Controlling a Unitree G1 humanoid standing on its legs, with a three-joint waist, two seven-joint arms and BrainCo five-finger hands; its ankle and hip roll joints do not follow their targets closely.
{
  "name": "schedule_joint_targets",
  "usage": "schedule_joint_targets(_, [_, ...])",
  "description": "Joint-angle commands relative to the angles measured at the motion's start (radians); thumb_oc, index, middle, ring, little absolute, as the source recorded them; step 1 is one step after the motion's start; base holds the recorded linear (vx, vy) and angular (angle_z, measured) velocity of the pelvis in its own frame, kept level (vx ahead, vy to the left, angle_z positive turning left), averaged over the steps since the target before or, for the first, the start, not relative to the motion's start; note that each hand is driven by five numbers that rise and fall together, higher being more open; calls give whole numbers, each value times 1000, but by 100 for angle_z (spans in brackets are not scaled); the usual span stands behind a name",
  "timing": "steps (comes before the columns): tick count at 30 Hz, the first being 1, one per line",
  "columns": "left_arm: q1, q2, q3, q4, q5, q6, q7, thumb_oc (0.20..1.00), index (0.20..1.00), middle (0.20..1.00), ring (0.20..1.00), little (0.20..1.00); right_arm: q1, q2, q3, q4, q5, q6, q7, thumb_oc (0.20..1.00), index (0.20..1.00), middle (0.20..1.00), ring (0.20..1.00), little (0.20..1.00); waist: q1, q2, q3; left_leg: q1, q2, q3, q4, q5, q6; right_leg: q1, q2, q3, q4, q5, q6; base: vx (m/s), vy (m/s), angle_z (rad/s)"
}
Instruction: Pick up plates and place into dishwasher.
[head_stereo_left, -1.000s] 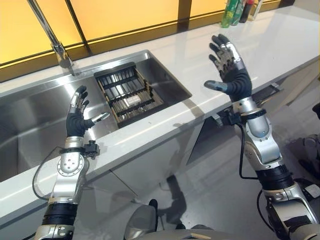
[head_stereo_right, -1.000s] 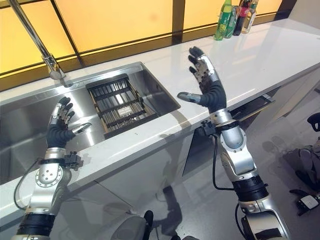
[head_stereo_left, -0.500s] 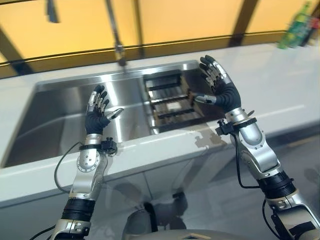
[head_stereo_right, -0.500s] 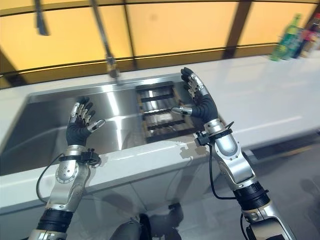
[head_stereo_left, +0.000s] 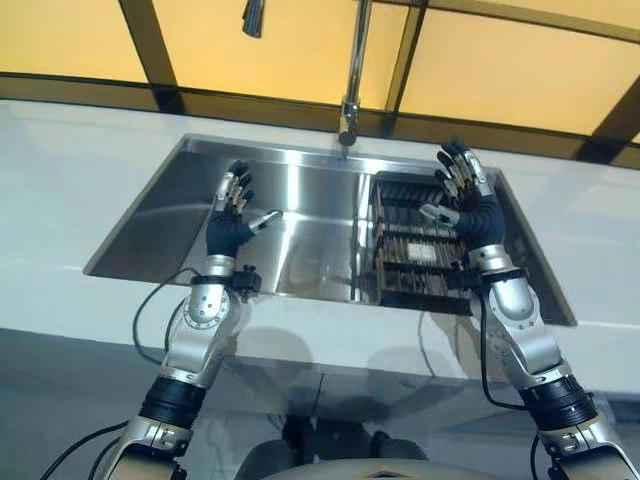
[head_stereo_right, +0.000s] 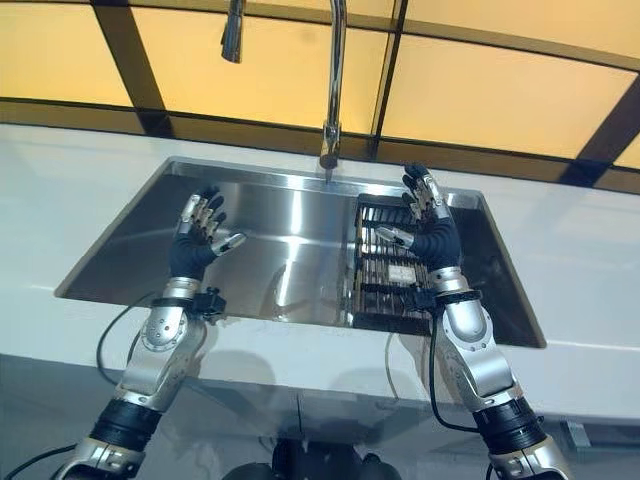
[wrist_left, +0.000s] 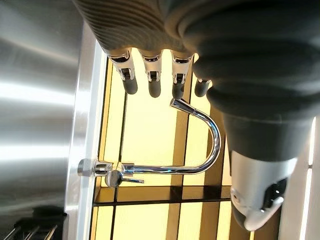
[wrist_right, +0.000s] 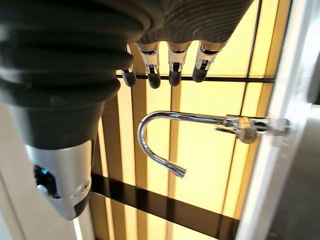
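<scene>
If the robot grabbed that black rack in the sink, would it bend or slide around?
The black rack looks like rigid bars, so it would probably stay stiff. It sits in the shiny steel sink, so it might slide when pushed. Both robot hands, left and right, hover open above.

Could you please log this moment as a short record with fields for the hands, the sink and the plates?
left hand: open, raised over the sink's left part, holding nothing
right hand: open, raised over the rack, holding nothing
sink: stainless steel, set in a white counter
rack: dark, in the sink's right part
faucet: curved, behind the sink
plates: none visible
</scene>
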Motion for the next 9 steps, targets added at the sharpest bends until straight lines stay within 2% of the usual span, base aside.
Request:
schedule_joint_targets(1, [-85,-16,-8,-22,14,7,9,1000,1000,1000,1000,1000,-94,22,-54,8,19,-11,-21,1000,1000,1000,1000,1000,26,11,-43,104,72,17,-40,-100,-78,54,-3,-45,-70,56,29,26,-56,14])
schedule_joint_targets(9, [-36,-4,15,-66,-10,22,-16,1000,1000,1000,1000,1000,-64,40,-34,-14,10,34,-31,1000,1000,1000,1000,1000,23,26,-74,144,99,33,-102,-87,-93,76,1,-58,-116,54,33,12,-51,-9])
